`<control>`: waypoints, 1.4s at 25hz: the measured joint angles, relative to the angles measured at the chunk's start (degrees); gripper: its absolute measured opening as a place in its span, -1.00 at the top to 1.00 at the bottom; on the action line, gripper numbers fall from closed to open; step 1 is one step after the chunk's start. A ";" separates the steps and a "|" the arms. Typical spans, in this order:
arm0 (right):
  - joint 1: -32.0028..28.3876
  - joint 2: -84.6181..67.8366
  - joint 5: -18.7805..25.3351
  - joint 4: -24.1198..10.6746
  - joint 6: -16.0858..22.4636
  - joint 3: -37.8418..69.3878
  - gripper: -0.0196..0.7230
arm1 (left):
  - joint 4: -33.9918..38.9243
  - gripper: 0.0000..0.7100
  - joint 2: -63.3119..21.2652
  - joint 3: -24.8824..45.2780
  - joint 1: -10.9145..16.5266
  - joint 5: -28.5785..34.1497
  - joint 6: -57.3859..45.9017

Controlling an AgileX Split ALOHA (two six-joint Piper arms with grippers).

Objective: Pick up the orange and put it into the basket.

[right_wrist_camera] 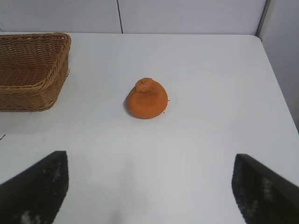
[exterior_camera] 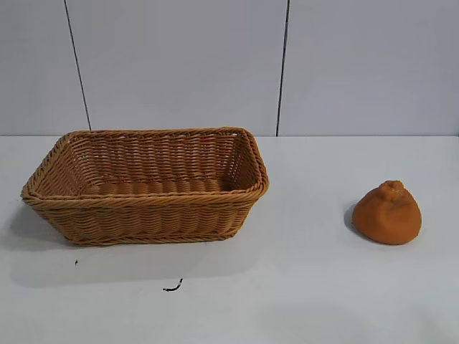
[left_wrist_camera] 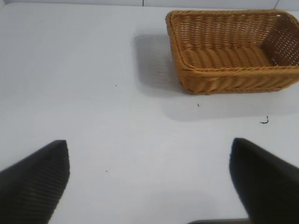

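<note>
Pick not begun: right gripper [right_wrist_camera: 149, 196] wide open, short of orange [right_wrist_camera: 146, 99] toward table's [exterior_camera: 308, 287] right edge, must descend over it; left gripper [left_wrist_camera: 149, 182] open, idle; basket [exterior_camera: 143, 202] empty

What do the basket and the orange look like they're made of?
The basket: woven wicker or rattan-like strands, tan-brown, slightly glossy, with a braided rim; could be synthetic. The orange: matte, rough, lumpy skin with a knobby top; real fruit or a replica, hard to say.
</note>
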 joint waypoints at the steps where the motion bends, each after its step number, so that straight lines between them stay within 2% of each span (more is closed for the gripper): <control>1: 0.00 0.00 0.00 0.00 0.00 0.00 -0.80 | 0.00 -0.88 0.00 0.00 0.00 0.00 0.00; 11: 0.00 0.00 -0.17 0.00 0.00 -0.14 -0.80 | 0.00 -0.88 0.00 0.00 0.00 0.00 0.00; 16: 0.00 4.01 -3.13 -0.10 0.57 -3.43 -0.80 | 0.00 -0.88 0.00 0.00 0.00 0.00 0.00; 23: 0.00 28.19 -3.54 0.12 2.24 -13.85 -0.80 | 0.00 -0.88 0.00 0.00 0.00 0.00 0.00; 29: 0.00 51.98 -3.60 2.06 3.17 -27.26 -0.80 | 0.00 -0.88 0.00 0.00 0.00 0.00 0.00; 33: 0.00 67.64 -2.67 3.66 2.94 -36.41 -0.80 | 0.00 -0.88 0.00 0.00 0.00 0.00 0.00; 35: 0.00 74.68 -1.42 4.94 1.53 -41.58 -0.80 | 0.00 -0.88 0.00 0.00 0.00 0.00 0.00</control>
